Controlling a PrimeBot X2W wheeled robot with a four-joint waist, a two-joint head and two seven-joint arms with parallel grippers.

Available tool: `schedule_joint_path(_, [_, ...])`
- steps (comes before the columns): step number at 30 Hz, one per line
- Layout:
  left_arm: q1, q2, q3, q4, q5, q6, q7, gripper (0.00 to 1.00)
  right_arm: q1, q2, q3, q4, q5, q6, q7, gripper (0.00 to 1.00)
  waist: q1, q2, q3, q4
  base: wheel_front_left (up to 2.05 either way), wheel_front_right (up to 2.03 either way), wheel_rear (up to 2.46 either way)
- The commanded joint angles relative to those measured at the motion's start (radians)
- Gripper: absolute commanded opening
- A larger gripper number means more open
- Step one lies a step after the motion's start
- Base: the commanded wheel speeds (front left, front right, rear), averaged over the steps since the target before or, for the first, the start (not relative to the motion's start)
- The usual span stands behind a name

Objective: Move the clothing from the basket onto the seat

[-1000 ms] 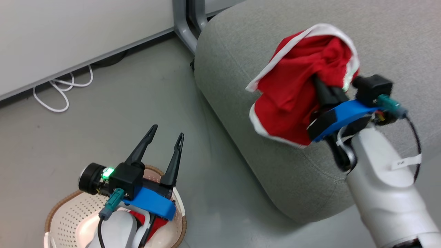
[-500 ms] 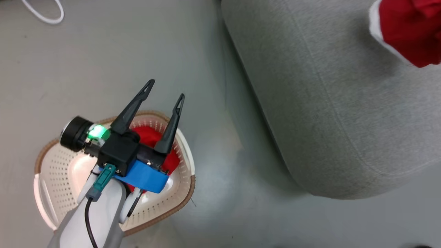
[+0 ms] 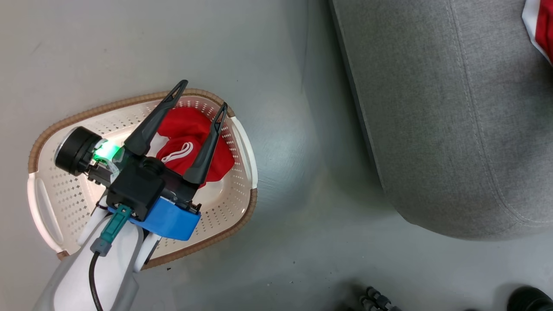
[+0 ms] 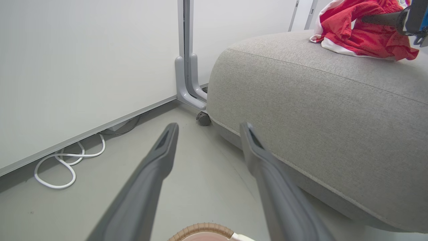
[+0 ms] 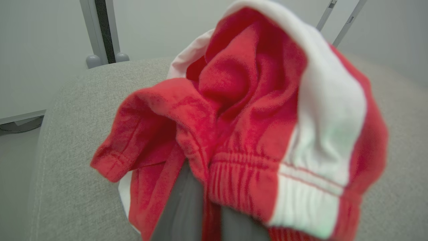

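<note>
Left gripper: We find the left gripper (image 3: 202,93) above the basket, its two dark fingers spread wide with nothing between them. A green light glows on its housing.
Left gripper aim: In the left wrist view the fingers point out across the floor towards the wall, not down into the basket.
Basket: The basket (image 3: 69,194) stands on the floor (image 3: 129,43), near the seat's rounded corner but apart from it. We note a cream perforated wall and a brown woven-look rim.
Basket contents: One red garment (image 3: 190,129) lies bunched at the end of the basket towards the seat, with a white drawstring (image 3: 178,152) looped on top. In the head view the open fingers frame it from above, and we cannot tell how far above it they are.
Seat: The seat (image 3: 432,108) is grey fabric with a rounded edge and a stitched seam.
Right gripper: The right gripper (image 5: 209,204) is over the seat top, its fingers closed together on a second red garment (image 5: 254,117). The cloth drapes over the fingers and hides their tips.
Second garment: It is red with a broad white stripe and a gathered waistband. In the left wrist view its lower hem sits at the line of the seat top, and we cannot tell whether it touches.
Background: A white wall panel (image 4: 83,67) and a grey upright post (image 4: 186,67) stand behind the seat, with a small caster (image 4: 203,118) just beside the seat's base. A white cable (image 4: 63,160) lies looped on the floor along the wall.
</note>
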Motion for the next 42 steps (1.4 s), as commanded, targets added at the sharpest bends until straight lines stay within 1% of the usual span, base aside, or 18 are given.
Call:
schedule_joint_path(1, [-0.012, 0.006, -0.005, -0.001, 0.005, -0.001, -0.002, 1.0, 0.018, 0.01, -0.006, 0.011, -0.007, 0.0, -0.003, 0.0, -0.0002, 0.0, 0.003, 0.004, 0.0, 0.0, 0.0])
schedule_joint_path(10, [-0.024, 0.002, -0.017, 0.015, -0.013, 0.0, -0.002, 1.0, 0.018, 0.018, -0.007, 0.022, -0.033, 0.0, -0.003, 0.0, -0.0002, 0.0, -0.012, 0.009, 0.0, 0.0, 0.0])
schedule_joint_path(11, [-0.023, 0.001, -0.018, 0.017, -0.015, 0.001, -0.002, 1.0, 0.02, 0.018, -0.005, 0.02, -0.034, 0.0, -0.003, 0.14, -0.0002, 0.0, -0.015, 0.009, 0.0, 0.0, 0.0])
schedule_joint_path(12, [-0.022, 0.0, -0.019, 0.02, -0.016, 0.003, -0.002, 1.0, 0.023, 0.018, -0.002, 0.015, -0.038, 0.0, -0.003, 0.43, -0.0002, 0.0, -0.018, 0.009, 0.0, 0.0, 0.0])
schedule_joint_path(13, [-0.021, -0.001, -0.019, 0.023, -0.018, 0.003, -0.002, 1.0, 0.029, 0.018, -0.001, 0.012, -0.039, 0.0, -0.003, 1.0, -0.0002, 0.0, -0.021, 0.009, 0.0, 0.0, 0.0])
schedule_joint_path(19, [-0.009, -0.01, -0.021, 0.053, -0.022, 0.011, -0.003, 1.0, 0.062, 0.035, 0.01, 0.008, -0.032, 0.0, -0.003, 1.0, -0.0002, 0.0, -0.055, 0.009, 0.0, 0.0, 0.0])
schedule_joint_path(25, [0.003, -0.043, -0.022, 0.081, -0.037, 0.019, -0.003, 1.0, 0.126, 0.045, 0.025, -0.014, -0.041, 0.0, -0.003, 1.0, -0.0002, 0.0, -0.117, 0.017, 0.0, 0.0, 0.0])
schedule_joint_path(33, [0.06, -0.105, 0.019, 0.119, -0.066, 0.027, -0.003, 1.0, 0.224, 0.071, 0.067, -0.043, -0.061, 0.0, -0.003, 1.0, -0.0002, 0.0, -0.249, 0.026, 0.0, 0.0, 0.0])
schedule_joint_path(37, [0.106, -0.139, 0.038, 0.146, -0.079, 0.022, -0.003, 1.0, 0.284, 0.089, 0.095, -0.052, -0.049, 0.0, -0.003, 1.0, -0.0002, 0.0, -0.329, 0.041, 0.0, 0.0, 0.0])
schedule_joint_path(42, [0.156, -0.18, 0.07, 0.179, -0.089, 0.017, -0.003, 1.0, 0.362, 0.072, 0.128, -0.088, -0.035, 0.0, -0.003, 1.0, -0.0002, 0.0, -0.42, 0.072, 0.0, 0.0, 0.0])
